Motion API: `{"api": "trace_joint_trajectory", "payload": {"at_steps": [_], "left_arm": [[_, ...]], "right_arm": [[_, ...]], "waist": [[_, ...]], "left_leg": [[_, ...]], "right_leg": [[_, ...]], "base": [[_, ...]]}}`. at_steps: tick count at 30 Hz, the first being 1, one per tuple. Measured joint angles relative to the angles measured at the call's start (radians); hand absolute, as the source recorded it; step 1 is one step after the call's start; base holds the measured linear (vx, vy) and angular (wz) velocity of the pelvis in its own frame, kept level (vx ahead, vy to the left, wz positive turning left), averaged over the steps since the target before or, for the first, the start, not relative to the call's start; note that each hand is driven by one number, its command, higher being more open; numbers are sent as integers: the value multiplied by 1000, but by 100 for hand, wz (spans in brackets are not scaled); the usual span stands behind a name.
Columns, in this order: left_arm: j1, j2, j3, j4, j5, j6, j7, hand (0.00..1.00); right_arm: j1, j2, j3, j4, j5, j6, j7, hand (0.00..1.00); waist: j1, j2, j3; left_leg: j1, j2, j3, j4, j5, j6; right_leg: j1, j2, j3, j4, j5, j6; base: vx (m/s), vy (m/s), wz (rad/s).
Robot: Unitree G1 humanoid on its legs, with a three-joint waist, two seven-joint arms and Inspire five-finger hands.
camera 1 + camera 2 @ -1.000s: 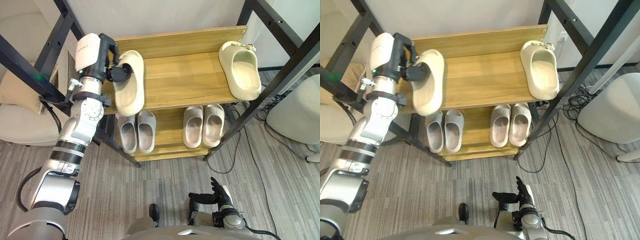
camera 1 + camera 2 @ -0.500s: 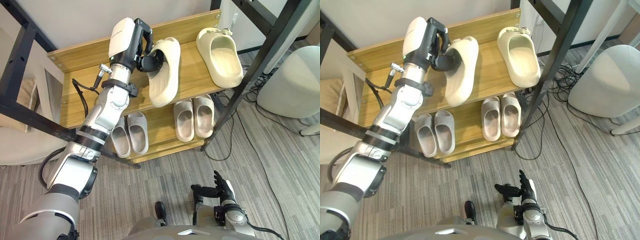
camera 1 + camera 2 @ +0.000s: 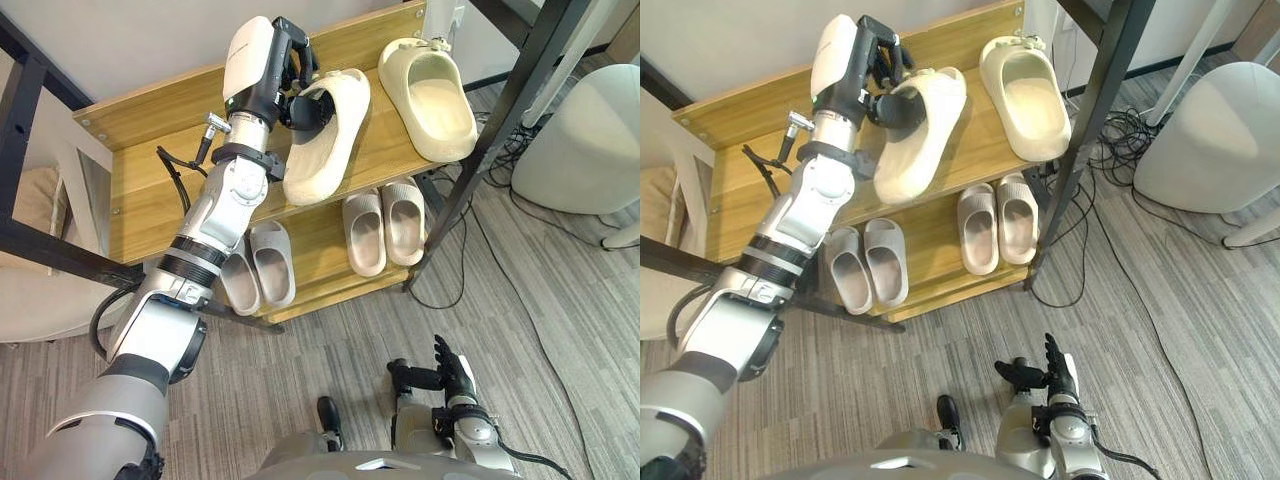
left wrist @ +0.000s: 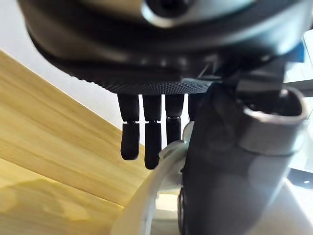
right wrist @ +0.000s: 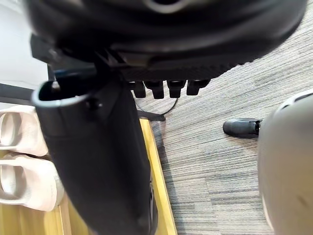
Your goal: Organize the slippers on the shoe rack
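My left hand [image 3: 293, 96] is shut on the toe end of a cream slipper [image 3: 328, 140] and holds it tilted over the top shelf [image 3: 150, 195] of the wooden shoe rack. Its heel points toward the shelf's front edge. In the left wrist view my fingers [image 4: 146, 139] curl over the slipper's pale rim [image 4: 146, 205]. The matching cream slipper [image 3: 432, 85] lies flat at the shelf's right end, a short gap away. On the lower shelf stand a grey pair [image 3: 258, 272] and a beige pair [image 3: 383, 220]. My right hand [image 3: 445, 368] hangs open low over the carpet.
Black metal frame posts [image 3: 505, 115] cross beside the rack's right end. A white rounded object [image 3: 580, 140] stands on the carpet at the right, with cables [image 3: 480, 265] trailing on the floor near it. A beige cushion [image 3: 35, 295] sits left of the rack.
The camera has swung. My left hand has carried the cream slipper to the right along the top shelf, closer to its match. The right hand has stayed low.
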State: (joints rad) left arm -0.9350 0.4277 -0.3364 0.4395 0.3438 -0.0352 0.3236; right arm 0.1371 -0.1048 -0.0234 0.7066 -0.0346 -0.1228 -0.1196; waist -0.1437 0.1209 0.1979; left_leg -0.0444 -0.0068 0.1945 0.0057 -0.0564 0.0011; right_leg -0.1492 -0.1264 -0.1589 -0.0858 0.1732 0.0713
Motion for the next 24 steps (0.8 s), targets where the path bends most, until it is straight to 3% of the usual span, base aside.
{"api": "trace_joint_trajectory", "payload": {"at_steps": [16, 24], "left_arm": [[-18, -71, -4, -9, -98, 1, 1, 100], [16, -72, -12, -98, -117, -1, 2, 100]], "right_arm": [[-4, -6, -5, 5, 36, -7, -12, 100], [-4, -14, 3, 9, 36, -7, -12, 100]], "waist": [[-4, 10, 6], [8, 10, 6]], "left_leg": [[-4, -21, -31, 0, 10, 16], [5, -26, -43, 1, 13, 20]], "right_leg": [[14, -24, -29, 0, 5, 5], [28, -31, -41, 0, 6, 7]], "base": [[-8, 16, 6], [-7, 14, 4]]}}
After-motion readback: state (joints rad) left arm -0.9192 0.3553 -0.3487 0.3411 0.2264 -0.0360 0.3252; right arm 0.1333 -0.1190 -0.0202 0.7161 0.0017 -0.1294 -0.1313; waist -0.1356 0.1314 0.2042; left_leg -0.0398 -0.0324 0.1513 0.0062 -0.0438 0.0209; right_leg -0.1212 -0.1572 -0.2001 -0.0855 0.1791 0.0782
